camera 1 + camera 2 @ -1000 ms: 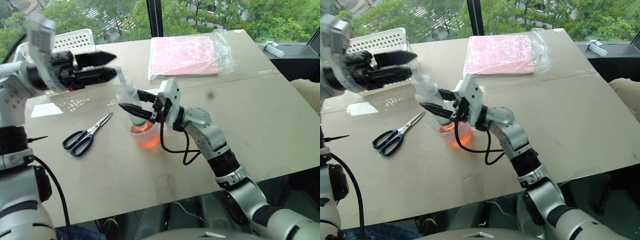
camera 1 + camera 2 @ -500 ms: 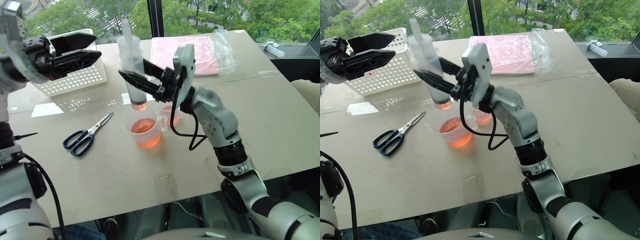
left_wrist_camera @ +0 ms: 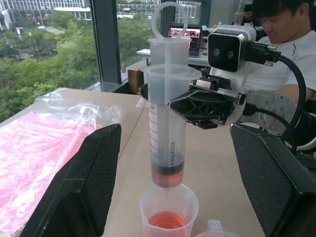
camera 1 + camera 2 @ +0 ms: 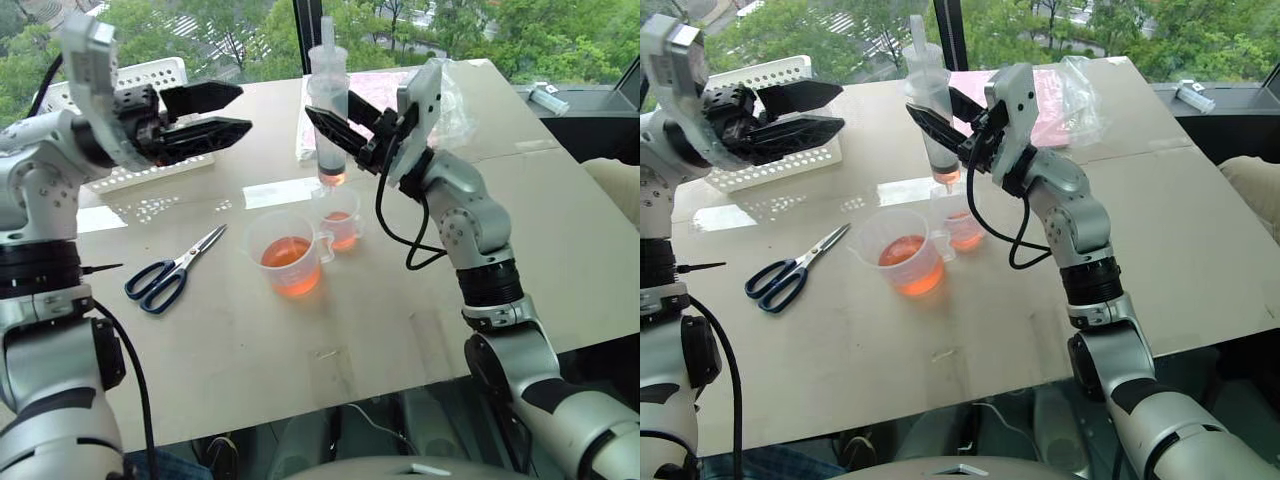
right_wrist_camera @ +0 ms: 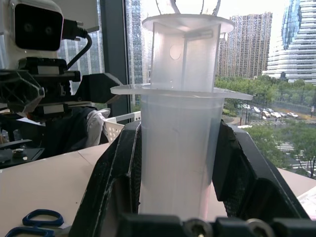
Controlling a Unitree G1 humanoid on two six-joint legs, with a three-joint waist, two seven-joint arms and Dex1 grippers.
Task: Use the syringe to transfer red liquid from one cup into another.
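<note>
Over the tabletop's left side the left gripper [image 4: 232, 110] hangs empty, fingers spread, pointing toward the syringe [image 4: 329, 120]. Near mid-table the spouted beaker [image 4: 285, 252] with red liquid [image 4: 286, 252] sits just left of the smaller cup [image 4: 340, 217]. Right gripper [image 4: 338, 118] clamps the syringe barrel, upright, tip just above the smaller cup.
</note>
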